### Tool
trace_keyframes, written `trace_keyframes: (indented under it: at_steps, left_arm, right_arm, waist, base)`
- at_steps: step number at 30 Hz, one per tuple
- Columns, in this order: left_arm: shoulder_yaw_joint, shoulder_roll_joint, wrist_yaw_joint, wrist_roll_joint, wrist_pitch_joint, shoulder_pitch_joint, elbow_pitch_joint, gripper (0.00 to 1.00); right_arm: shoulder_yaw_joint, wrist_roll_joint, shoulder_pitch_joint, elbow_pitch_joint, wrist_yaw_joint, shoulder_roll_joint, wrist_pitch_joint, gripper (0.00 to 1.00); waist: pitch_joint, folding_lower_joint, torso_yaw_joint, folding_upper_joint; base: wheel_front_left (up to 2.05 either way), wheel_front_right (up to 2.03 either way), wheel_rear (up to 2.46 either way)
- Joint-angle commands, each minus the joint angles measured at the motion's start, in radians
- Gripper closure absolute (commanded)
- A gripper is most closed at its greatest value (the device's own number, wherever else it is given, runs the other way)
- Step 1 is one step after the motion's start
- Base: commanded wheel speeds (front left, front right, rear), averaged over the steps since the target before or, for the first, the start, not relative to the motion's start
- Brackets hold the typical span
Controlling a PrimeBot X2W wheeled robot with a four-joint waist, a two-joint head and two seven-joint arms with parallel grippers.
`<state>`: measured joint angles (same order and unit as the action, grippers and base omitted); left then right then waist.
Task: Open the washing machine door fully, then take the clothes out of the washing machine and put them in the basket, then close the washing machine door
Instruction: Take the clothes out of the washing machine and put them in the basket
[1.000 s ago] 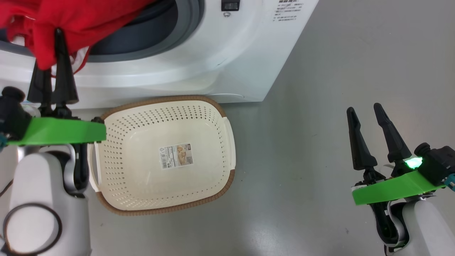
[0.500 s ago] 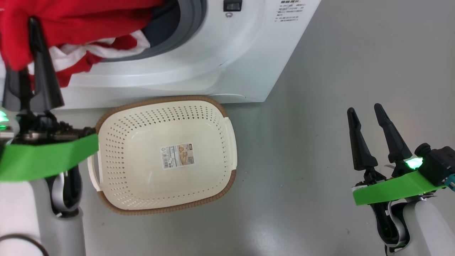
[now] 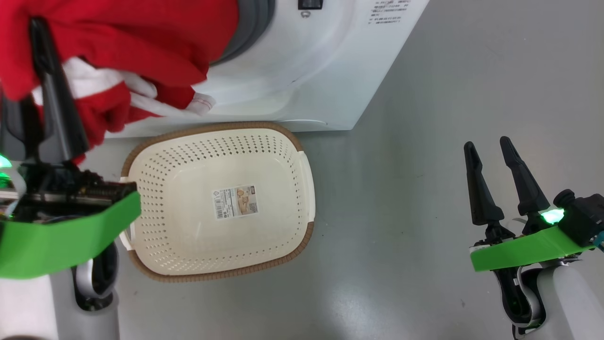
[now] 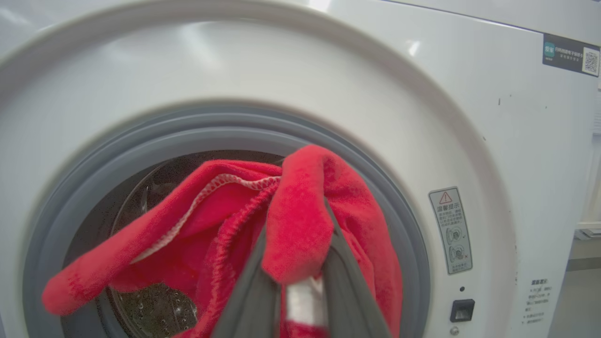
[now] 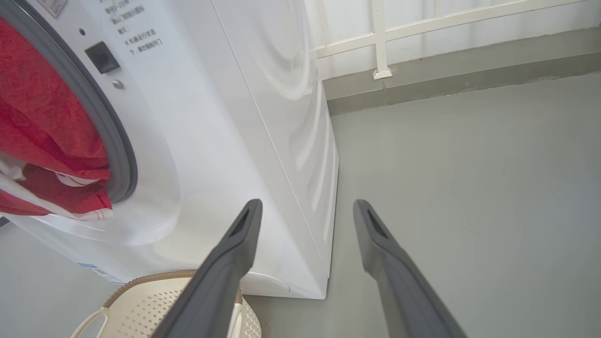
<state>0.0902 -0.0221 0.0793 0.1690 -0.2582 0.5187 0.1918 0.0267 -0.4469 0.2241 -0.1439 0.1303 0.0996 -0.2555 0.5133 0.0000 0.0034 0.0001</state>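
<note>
Left hand (image 4: 295,263) pinches the red clothes (image 3: 141,42) hanging out of the washing machine (image 3: 302,71), near the basket (image 3: 212,128)

You cannot see the tips of the left gripper (image 4: 296,253): in the left wrist view a fold of the clothes (image 4: 300,220) wraps over them. Most of the drum (image 4: 155,305) is hidden behind that fabric. In the head view the clothes run past the top and left edges and cover most of the opening of the washing machine (image 3: 302,71). The left arm's green band (image 3: 61,236) hides part of the left side of the basket (image 3: 273,226). The print on the basket's label (image 3: 235,202) and on the warning sticker (image 4: 450,230) is too small to read. In the right wrist view the bottom edge cuts the basket off.
</note>
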Motion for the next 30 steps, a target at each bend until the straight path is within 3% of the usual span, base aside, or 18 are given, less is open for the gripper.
trace_keyframes:
  at_steps: [1,20,30]
  left_arm:
    - [0.024,-0.028,-0.011,0.010,-0.004,-0.032,0.005,1.00]
    - [-0.025,-0.028,-0.025,0.097,-0.004,-0.060,-0.319,1.00]
    - [-0.049,-0.028,-0.009,0.099,-0.004,-0.031,-0.499,1.00]
  right_arm:
    - [0.022,-0.002,-0.013,0.026,0.000,0.005,-0.006,0.00]
    - [0.020,-0.003,0.022,0.035,0.000,0.002,-0.006,0.00]
    - [0.023,-0.003,0.039,0.038,0.000,-0.002,-0.006,0.00]
  waist:
    - [0.004,0.0000,-0.003,-0.0001]
    - [0.078,0.0000,-0.006,-0.0001]
    - [0.123,0.0000,-0.013,-0.0001]
  base:
    - [0.00,0.00,0.00]
    - [0.00,0.00,0.00]
    - [0.00,0.00,0.00]
